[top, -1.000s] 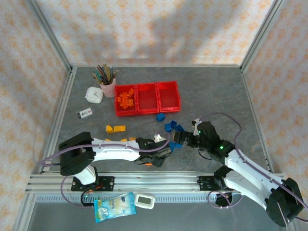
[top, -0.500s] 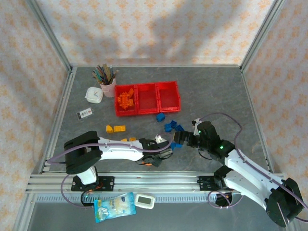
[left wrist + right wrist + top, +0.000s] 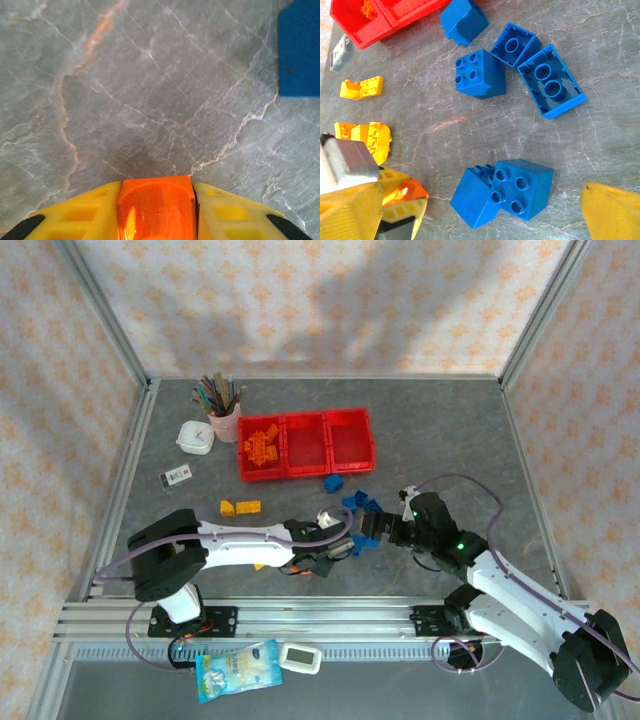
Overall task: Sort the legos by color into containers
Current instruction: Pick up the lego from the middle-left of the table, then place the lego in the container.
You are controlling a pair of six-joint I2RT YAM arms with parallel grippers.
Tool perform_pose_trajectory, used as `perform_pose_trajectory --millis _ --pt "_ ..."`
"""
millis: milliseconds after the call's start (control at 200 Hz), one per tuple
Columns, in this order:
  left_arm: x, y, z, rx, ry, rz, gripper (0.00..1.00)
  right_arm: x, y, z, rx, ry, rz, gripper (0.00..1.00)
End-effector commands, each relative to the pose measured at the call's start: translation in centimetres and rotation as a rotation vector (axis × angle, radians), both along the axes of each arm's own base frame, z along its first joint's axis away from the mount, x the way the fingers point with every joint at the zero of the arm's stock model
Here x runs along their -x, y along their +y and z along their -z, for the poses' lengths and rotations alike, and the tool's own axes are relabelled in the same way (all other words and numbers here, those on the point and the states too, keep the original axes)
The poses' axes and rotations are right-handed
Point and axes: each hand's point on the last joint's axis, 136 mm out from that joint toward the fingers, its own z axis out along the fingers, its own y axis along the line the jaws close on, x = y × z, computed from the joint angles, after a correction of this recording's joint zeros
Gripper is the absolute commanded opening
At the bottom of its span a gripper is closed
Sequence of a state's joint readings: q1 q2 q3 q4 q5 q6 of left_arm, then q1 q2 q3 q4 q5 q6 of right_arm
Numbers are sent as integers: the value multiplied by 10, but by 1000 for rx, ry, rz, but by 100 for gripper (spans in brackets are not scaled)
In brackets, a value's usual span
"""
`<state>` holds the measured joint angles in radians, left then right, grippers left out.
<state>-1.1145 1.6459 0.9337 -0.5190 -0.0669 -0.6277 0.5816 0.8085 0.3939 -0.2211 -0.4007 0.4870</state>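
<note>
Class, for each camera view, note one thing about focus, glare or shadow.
Top view: evenly lit and sharp, with soft shadows across the back wall. Left wrist view: the table's veins are crisp, but the orange brick at the bottom edge is blurred, with a pale glare streak. Right wrist view: blue bricks sharp, the yellow finger in the corner blurred.

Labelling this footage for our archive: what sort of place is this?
Most likely a lab robot test cell, not a home: the left arm and right arm are bolted to an aluminium rail at the edge of a grey stone-look table, boxed in by patterned wallpaper panels in metal framing.
</note>
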Motion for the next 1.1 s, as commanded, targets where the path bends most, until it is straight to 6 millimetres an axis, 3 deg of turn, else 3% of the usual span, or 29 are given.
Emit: perform_pose_trajectory --millis 0,175,290,425,606,781,946,1091 --pt "-13 15 -20 -1 -52 -56 35 -8 0 -14 -12 -42 17 100" --pt "-43 27 -57 79 -131 -152 34 -18 11 -38 -64 -101 -1 100" --pt "-76 45 -91 108 -220 -242 35 -28 20 -52 -84 -130 -21 100" --pt "-126 75 -130 125 -330 -362 35 -41 38 -66 -110 -137 -65 100" --pt "-190 126 -158 104 -442 -529 35 -60 54 -79 -133 -167 -89 100" --pt "-245 158 -152 197 -458 -672 33 -76 63 -85 -121 -188 -90 100" --pt "-286 164 -134 202 -442 -717 33 -84 65 -86 -104 -200 -88 100" --pt "-307 169 -116 199 -418 -752 33 -85 65 -82 -91 -195 -85 100"
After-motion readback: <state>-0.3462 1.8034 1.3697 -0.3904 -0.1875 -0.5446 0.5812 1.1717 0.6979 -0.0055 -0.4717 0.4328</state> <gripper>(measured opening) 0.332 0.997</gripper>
